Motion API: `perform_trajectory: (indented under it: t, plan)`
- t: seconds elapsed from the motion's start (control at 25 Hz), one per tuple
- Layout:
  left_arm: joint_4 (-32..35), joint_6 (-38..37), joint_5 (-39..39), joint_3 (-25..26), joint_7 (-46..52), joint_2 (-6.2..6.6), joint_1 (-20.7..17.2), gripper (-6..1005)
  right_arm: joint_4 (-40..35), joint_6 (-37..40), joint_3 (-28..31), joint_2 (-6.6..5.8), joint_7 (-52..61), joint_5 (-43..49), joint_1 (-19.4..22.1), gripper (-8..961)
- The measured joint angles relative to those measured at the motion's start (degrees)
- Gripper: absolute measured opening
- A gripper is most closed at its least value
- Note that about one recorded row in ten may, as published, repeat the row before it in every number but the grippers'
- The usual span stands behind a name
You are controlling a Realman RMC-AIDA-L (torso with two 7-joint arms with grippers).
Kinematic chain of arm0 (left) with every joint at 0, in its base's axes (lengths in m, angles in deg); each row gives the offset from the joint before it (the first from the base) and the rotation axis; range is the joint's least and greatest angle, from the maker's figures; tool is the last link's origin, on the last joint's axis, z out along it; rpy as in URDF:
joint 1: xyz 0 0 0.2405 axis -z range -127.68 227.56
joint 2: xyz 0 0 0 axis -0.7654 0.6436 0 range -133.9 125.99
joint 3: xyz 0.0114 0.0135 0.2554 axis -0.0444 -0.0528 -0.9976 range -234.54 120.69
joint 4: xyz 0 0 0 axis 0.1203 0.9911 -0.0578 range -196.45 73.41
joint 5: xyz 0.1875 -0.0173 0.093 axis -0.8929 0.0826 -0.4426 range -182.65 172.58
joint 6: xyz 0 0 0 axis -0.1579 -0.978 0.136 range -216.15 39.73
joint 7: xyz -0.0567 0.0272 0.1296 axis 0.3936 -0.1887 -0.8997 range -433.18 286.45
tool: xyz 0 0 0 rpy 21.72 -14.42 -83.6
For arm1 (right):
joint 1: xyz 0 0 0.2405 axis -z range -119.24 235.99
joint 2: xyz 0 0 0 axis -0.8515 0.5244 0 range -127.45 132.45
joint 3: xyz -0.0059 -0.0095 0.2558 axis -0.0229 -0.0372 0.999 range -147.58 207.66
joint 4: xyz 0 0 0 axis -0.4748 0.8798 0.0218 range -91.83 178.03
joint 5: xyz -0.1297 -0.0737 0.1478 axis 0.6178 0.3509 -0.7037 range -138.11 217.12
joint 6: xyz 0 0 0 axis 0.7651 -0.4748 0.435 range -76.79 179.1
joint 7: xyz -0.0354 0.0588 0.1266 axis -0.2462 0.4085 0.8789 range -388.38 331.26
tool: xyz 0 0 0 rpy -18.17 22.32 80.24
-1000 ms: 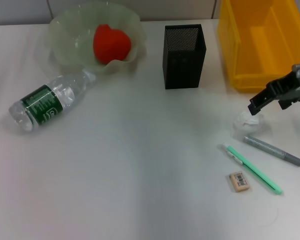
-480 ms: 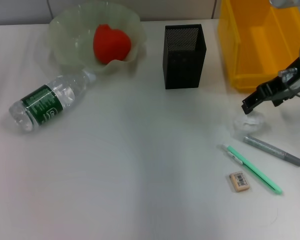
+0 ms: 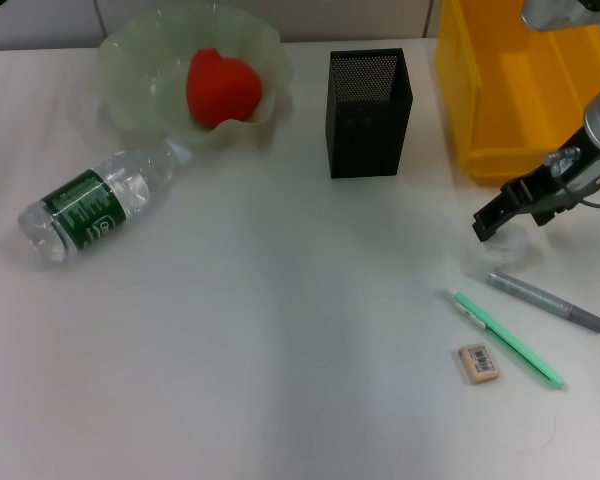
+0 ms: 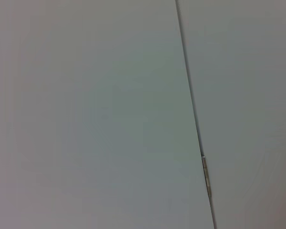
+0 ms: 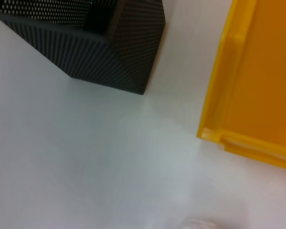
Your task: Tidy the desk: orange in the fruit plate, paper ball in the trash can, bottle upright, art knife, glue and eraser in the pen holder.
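In fruit plate: orange | pen holder: contents unclear

My left wrist camera gives me only a plain pale panel. A thin dark seam runs slantwise across it, with a small metal hinge on that seam.

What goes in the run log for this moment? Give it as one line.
right gripper: over paper ball | orange: in fruit plate | bottle: lying | left arm: out of view
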State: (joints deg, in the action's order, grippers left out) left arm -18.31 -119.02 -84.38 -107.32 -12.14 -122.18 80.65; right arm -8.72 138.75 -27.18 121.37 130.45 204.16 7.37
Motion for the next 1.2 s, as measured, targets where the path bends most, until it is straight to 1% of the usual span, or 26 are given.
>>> perform_trajectory:
  t: [0.32, 0.64, 0.72, 0.92, 1.04, 1.12, 1.2]
  plan:
    - [-0.1, -0.2, 0.0, -0.1, -1.0, -0.01, 0.1, 800, 3.1, -0.9, 0.0, 0.05, 0.2, 0.0, -0.5, 838]
    - [-0.1, -0.3, 0.0, -0.2, -1.0, 0.01, 0.1, 800, 3.0, -1.2, 0.4, 0.05, 0.3, 0.0, -0.5, 806]
    - [-0.1, -0.4, 0.0, -0.2, -1.0, 0.0, 0.0, 800, 3.1, -1.2, 0.4, 0.05, 0.3, 0.0, -0.5, 611]
    - [-0.1, -0.4, 0.0, -0.2, -1.0, -0.06, -0.1, 800, 2.8, -1.1, 0.5, 0.02, 0.2, 0.0, -0.2, 352]
    - [-0.1, -0.4, 0.0, -0.2, -1.0, -0.08, -0.1, 800, 1.8, -0.5, 1.0, -0.16, 0.1, -0.4, 0.3, 320]
    - [-0.1, -0.4, 0.0, -0.2, -1.0, -0.08, -0.1, 800, -1.1, 0.5, 2.1, -0.54, 0.0, -2.6, 1.8, 298]
    - [-0.1, -0.4, 0.0, -0.2, -1.0, -0.08, -0.2, 800, -2.4, 1.2, 2.4, -0.78, 0.0, -3.8, 2.4, 292]
